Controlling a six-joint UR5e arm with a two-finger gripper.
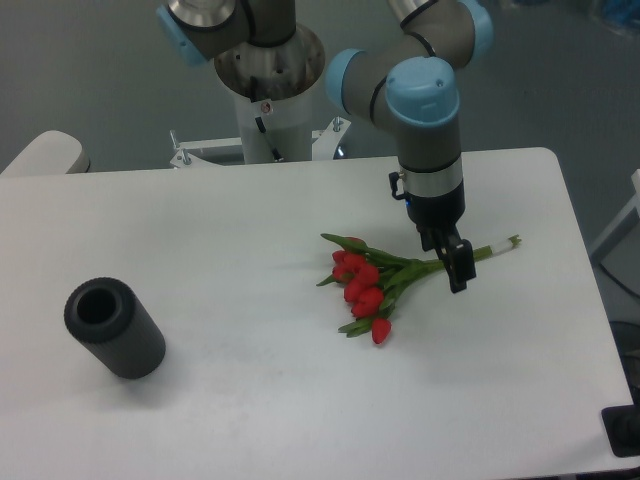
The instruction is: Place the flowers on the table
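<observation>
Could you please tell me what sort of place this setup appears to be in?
Probably a robotics lab: an arm with a claw stands at a plain white table bearing only flowers and a dark grey cylinder.

— What do we see of the flowers [372, 284]?
— Red tulip buds, green leaves, lying flat on the white table [250, 400], right of centre, stems pointing right.
— And the pale band?
— Near the stem ends, we think; it's small.

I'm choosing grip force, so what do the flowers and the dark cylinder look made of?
The flowers: probably artificial plastic or fabric, given the uniform glossy red buds and stiff green stems, though real ones can't be excluded. The dark cylinder: matte, slightly grainy grey, possibly foam or rubber; hollow.
</observation>
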